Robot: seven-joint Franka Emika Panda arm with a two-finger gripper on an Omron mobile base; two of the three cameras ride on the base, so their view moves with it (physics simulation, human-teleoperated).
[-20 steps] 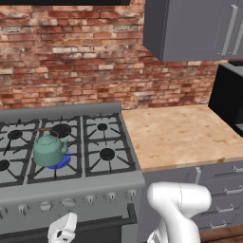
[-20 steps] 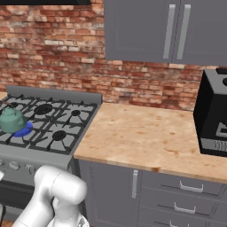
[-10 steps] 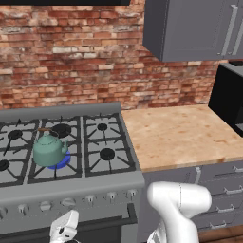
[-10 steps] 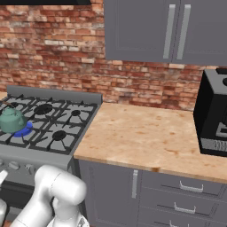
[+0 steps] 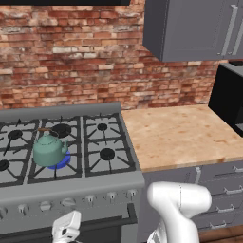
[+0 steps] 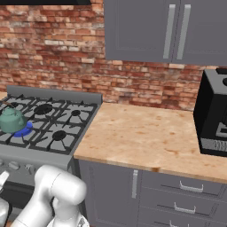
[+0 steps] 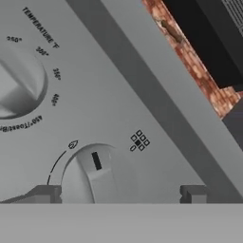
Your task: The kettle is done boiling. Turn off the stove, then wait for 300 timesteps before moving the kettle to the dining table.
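End effector (image 7: 117,193) is released, with its two fingertips spread wide on either side of a round grey knob (image 7: 97,178) on the front panel of the stove (image 5: 71,190). The knob has a dark mark near its top, and a second, larger knob (image 7: 16,85) with temperature numbers around it sits beside it on the panel. From the left base view, the end effector (image 5: 66,228) is low in front of the stove, just below the row of knobs. The kettle (image 5: 49,149) stands upright on a burner at the left part of the stove, and a blue flame (image 5: 61,160) shows under it. A wooden tabletop (image 5: 175,135) lies to the right of the stove.
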